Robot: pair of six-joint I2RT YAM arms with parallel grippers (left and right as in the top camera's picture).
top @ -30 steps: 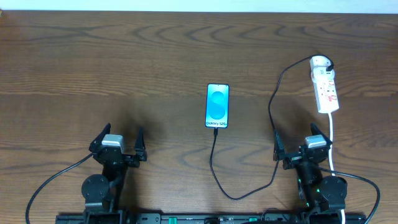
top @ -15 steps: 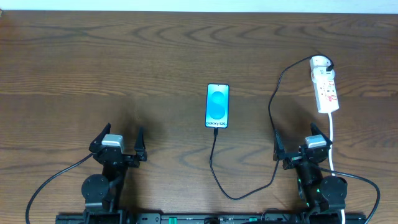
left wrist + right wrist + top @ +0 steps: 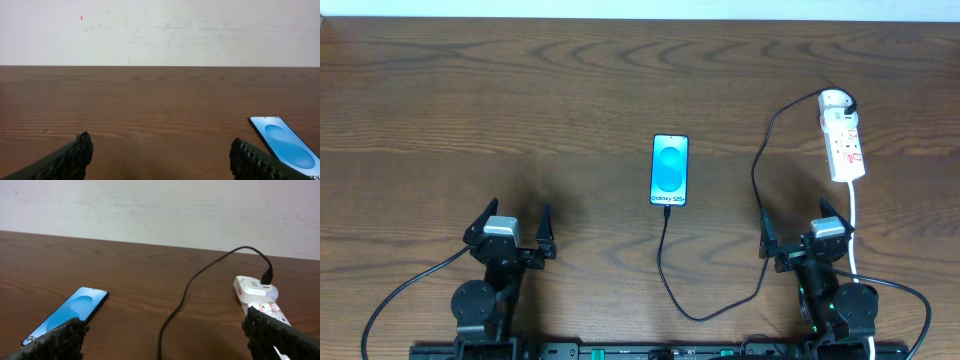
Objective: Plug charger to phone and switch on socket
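Wooden surface with phone, charger, socket; both tools idle.
We are seeing the phone lying flat mid-surface, screen glowing blue, the charger touching its near end and looping right and up to the socket at the far right. We are noting the left tool and right tool sitting near the front edge, jaws spread wide, gripping nothing, well apart from the phone.
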